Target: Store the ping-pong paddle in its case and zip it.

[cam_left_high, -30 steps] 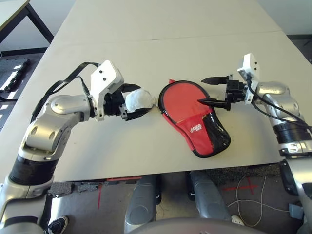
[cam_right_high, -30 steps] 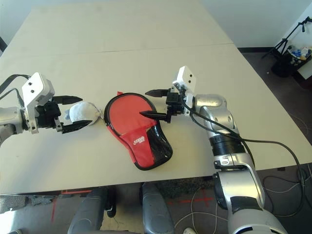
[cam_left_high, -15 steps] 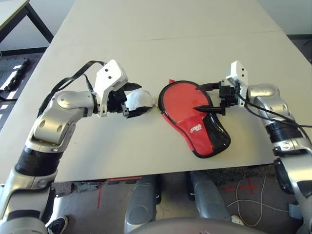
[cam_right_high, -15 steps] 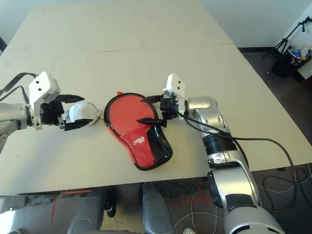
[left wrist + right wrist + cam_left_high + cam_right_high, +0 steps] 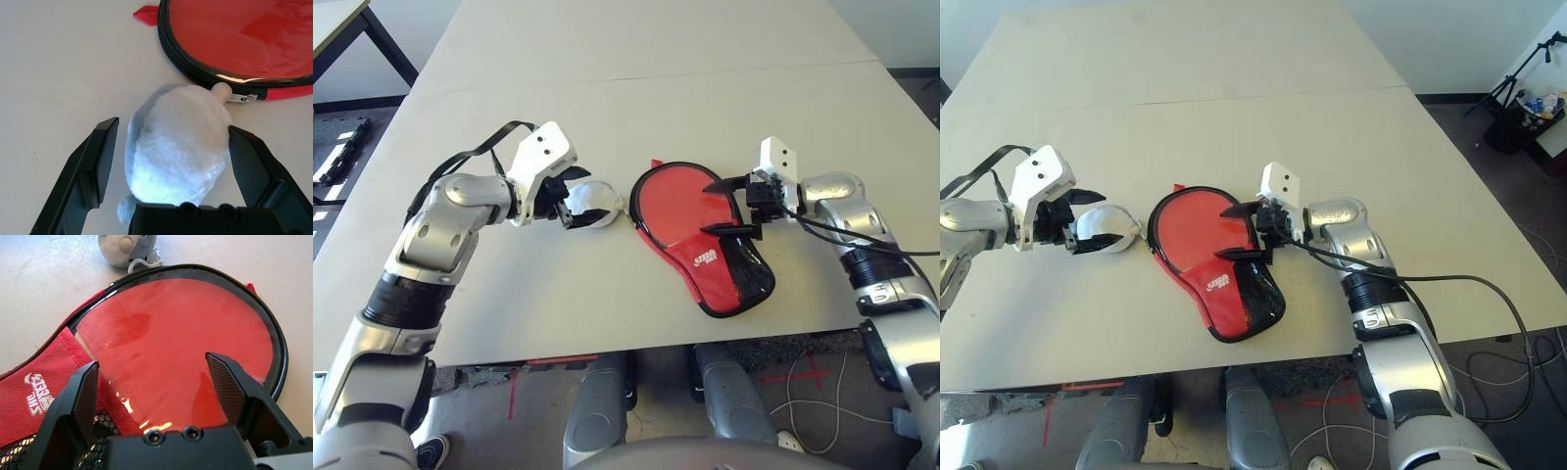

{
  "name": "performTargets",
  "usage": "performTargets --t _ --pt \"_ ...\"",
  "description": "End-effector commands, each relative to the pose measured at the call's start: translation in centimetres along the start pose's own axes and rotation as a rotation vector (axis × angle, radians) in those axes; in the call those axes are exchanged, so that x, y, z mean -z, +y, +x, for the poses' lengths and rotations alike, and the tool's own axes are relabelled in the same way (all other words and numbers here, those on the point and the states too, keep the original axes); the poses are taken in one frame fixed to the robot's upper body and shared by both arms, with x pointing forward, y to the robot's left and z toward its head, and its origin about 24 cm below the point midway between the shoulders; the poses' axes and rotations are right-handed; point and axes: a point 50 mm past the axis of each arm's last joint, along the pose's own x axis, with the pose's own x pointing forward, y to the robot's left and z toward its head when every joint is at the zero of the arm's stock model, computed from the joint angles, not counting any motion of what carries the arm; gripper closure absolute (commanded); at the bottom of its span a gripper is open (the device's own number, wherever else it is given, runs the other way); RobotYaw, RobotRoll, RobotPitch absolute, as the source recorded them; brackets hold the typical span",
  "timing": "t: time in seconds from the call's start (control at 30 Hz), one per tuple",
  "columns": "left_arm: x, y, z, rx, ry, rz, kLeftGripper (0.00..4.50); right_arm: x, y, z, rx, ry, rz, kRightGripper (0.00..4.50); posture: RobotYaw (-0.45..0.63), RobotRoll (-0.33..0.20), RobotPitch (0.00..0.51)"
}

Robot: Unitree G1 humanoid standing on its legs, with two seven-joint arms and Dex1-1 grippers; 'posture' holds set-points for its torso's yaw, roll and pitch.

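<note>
ping-pong paddle [image 5: 176,342] lying red face up inside the unzipped case [image 5: 724,264], mid counter [image 5: 636,39]. right claw [image 5: 717,206] spread wide over the red face, gripping nothing. left claw [image 5: 576,196] spread wide around the pale soft ball [image 5: 178,144] just beside the case's zipper, not clamped.

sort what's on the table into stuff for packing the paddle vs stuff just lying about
For the job:
- paddle, red face showing
- case, open, under the paddle
- fluffy ball on the zip pull, between the open left gripper fingers

Lying about:
- nothing else on the table
</note>
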Motion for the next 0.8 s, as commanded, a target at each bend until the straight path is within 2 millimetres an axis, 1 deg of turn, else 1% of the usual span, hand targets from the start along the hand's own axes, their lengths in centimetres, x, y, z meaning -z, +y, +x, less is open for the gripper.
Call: performTargets --t 0.03,0.13,0.23,0.5,0.6,0.67,0.7,0.8 --pt "0.9 0.0 0.2 0.019 0.079 -0.027 0.00 0.3 0.4 0.4 -0.025 0.021 0.008 0.03 -0.02 0.000 0.199" --pt "1.0 -0.1 0.2 0.033 0.090 -0.046 0.00 0.3 0.4 0.4 -0.024 0.021 0.007 0.03 -0.02 0.000 0.199" --pt "1.1 -0.1 0.3 0.049 0.096 -0.067 0.66 0.3 0.3 0.5 -0.022 0.022 0.007 0.00 -0.02 0.000 0.199" --pt "0.8 -0.1 0.5 0.067 0.109 -0.072 3.16 0.4 0.3 0.5 -0.014 0.034 0.002 0.00 -0.03 0.000 0.199" --pt "0.5 0.1 0.7 0.065 0.108 -0.066 3.94 0.5 0.3 0.5 -0.003 0.048 -0.010 0.00 -0.03 0.000 0.199" --pt "0.4 0.2 0.8 0.059 0.105 -0.059 4.26 0.5 0.3 0.6 0.000 0.052 -0.012 0.00 -0.03 0.000 0.199" --pt "0.3 0.3 0.8 0.054 0.103 -0.056 4.33 0.5 0.3 0.6 0.001 0.055 -0.014 0.00 -0.03 0.000 0.199" --pt "-0.1 0.8 0.9 0.020 0.101 -0.037 4.34 0.6 0.3 0.6 0.002 0.065 -0.025 0.00 -0.03 0.000 0.199"
